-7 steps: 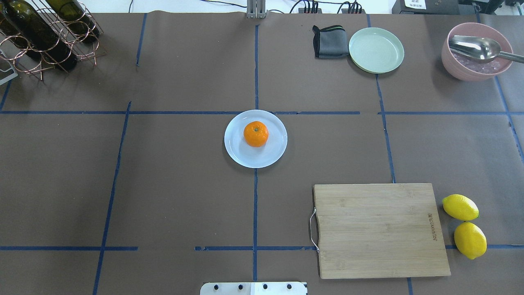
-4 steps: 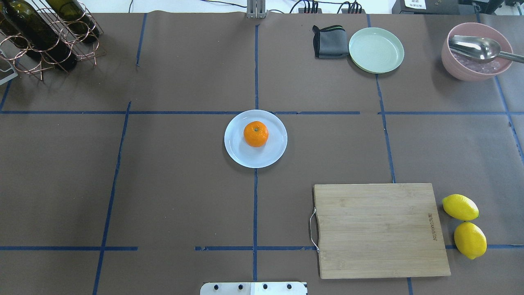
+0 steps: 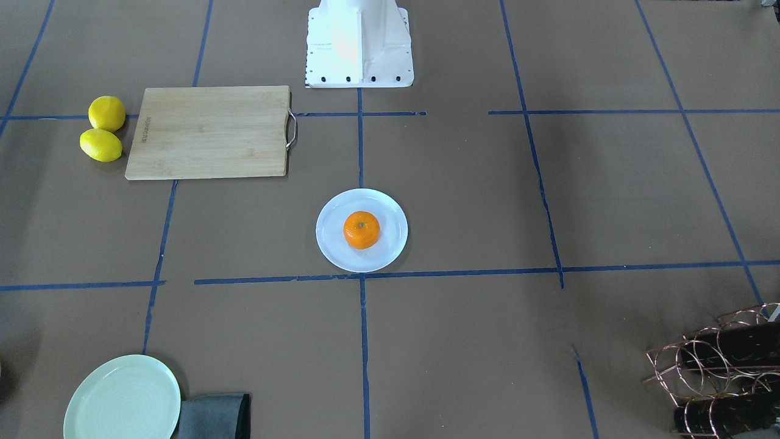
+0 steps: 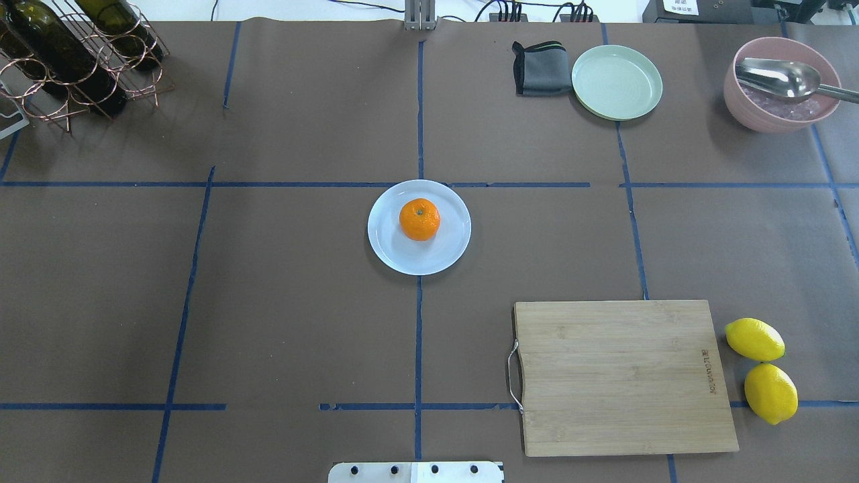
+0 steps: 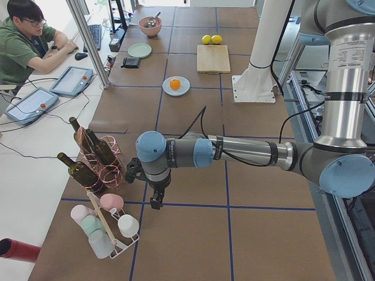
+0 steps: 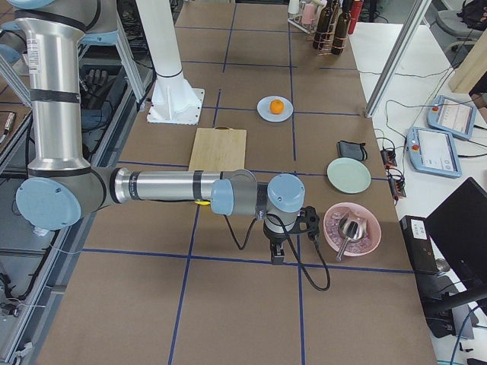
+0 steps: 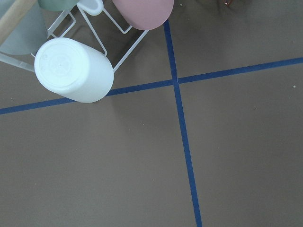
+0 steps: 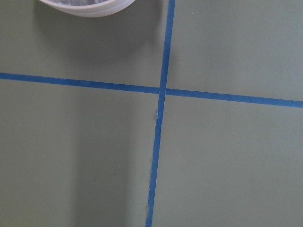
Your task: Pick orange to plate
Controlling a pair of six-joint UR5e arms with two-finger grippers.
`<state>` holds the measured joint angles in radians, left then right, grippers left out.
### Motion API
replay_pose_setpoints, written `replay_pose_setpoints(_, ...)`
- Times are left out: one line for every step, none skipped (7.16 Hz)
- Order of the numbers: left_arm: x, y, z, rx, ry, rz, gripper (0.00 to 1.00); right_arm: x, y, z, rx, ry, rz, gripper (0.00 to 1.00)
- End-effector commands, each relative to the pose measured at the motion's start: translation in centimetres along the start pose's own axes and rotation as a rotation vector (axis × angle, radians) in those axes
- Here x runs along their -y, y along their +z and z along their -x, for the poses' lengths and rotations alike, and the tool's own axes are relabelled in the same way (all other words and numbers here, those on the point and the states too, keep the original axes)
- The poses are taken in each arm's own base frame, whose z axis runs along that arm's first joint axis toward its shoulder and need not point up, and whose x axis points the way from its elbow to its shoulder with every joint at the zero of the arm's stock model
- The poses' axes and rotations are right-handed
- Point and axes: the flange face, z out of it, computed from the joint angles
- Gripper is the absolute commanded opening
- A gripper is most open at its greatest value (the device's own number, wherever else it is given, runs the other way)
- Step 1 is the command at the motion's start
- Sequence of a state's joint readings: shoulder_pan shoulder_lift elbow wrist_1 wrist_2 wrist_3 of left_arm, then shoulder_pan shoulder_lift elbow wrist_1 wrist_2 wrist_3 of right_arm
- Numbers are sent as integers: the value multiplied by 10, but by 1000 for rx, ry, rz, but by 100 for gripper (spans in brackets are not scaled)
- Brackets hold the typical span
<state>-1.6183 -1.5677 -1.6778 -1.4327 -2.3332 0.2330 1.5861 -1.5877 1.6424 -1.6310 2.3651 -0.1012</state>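
Note:
The orange [image 4: 419, 219] rests stem-up on the pale bluish-white plate [image 4: 446, 253] at the table's middle; in the front-facing view the orange [image 3: 361, 230] sits on the plate [image 3: 387, 252] too. Neither arm is near it. My left gripper [image 5: 155, 202] points down at the table's left end, beside a cup rack. My right gripper [image 6: 278, 255] points down at the right end, next to the pink bowl. Both show only in the side views, so I cannot tell whether they are open or shut. The wrist views show table and tape lines, with part of the cup rack in the left one and the edge of the pink bowl in the right.
A wooden cutting board [image 4: 621, 376] lies front right, two lemons [image 4: 755, 339] beside it. A pale green plate [image 4: 617, 82], a grey cloth [image 4: 540, 68] and a pink bowl [image 4: 782, 84] with a spoon stand at the back right. A wine rack [image 4: 74, 57] stands back left.

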Motion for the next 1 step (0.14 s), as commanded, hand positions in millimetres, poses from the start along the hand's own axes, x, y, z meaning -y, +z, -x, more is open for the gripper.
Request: replay_pose_setpoints(0, -1, -1, 1, 3, -2, 100, 0, 0, 0, 0, -1, -1, 100)
